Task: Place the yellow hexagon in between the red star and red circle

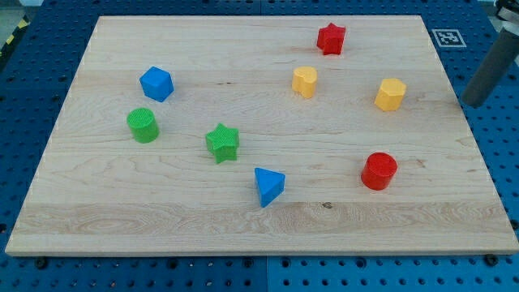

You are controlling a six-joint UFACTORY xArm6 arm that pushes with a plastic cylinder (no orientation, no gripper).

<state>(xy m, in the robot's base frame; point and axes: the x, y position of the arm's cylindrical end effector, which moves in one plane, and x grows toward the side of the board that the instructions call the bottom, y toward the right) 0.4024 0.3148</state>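
The yellow hexagon [391, 94] is seen standing upright on the wooden board [243, 219], toward the view's right, in the upper half. No long axis can be made out on it; a flat top face is turned upward, and which way its corners point cannot be told at this size. No label or writing is seen on it.

The red star [331, 38] is found up and to the view's left of it, near the board's top edge. The red circle [379, 171] is found below it, well apart. A second yellow block [305, 82], its shape not clear, is placed to the view's left of the hexagon, below the star.

A black-and-white square marker [448, 37] is noted on the blue perforated table [486, 162] just off the board's top right corner; no readable text is carried.

The dark rod is seen at the view's right edge, off the board. My tip [471, 102] is held to the right of the hexagon, apart from every block and touching none.

Farther left are recorded a blue triangle [268, 186], a green star [222, 143], a green cylinder [143, 125] and a blue cube [156, 83].
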